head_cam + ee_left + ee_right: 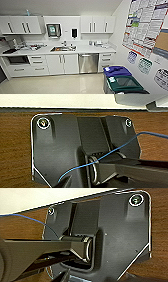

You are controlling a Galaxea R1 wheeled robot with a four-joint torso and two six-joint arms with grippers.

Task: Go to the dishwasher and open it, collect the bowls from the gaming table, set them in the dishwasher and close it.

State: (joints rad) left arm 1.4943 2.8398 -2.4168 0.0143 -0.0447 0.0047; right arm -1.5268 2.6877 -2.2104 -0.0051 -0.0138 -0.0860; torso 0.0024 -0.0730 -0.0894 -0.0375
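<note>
The dishwasher [88, 63] is a steel-fronted unit under the white counter, right of centre in the head view. Its door is shut, with the long bar handle [88, 55] across the top. It stands some way ahead of me across a pale floor. The bowls and the gaming table are out of view. Both wrist views show the robot's own dark plate against a brown wood-like surface, and I cannot make out the fingers in either.
A sink [63, 48] sits in the counter left of the dishwasher, with white drawers [106, 59] to its right. A blue-lidded bin [117, 71] and a green-lidded bin [123, 83] stand by the right wall under posters [145, 25]. Pale floor [55, 85] lies ahead.
</note>
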